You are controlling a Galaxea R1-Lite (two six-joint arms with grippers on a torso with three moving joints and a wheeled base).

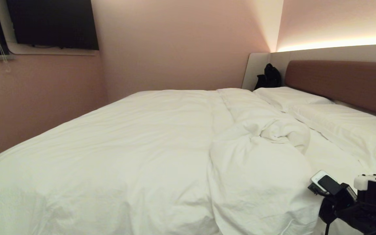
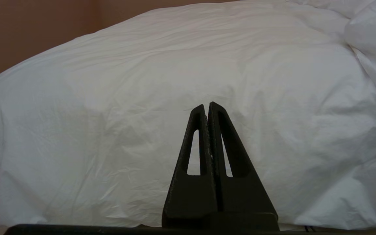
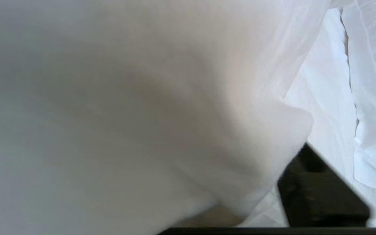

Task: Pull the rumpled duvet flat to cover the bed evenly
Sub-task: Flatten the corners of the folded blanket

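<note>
Closest to the head camera, the right end effector (image 1: 325, 187) sits low at the bed's near right edge, pressed into the duvet (image 1: 135, 153); white cloth covers one finger (image 3: 321, 192) side, so whether it pinches the fabric I cannot tell. That duvet lies fairly smooth over the left of the bed (image 1: 341, 81) but is bunched and folded back short of the pillows (image 1: 338, 124). Pressed together and empty, the left end effector (image 2: 208, 106) hangs just beside the draped near side
</note>
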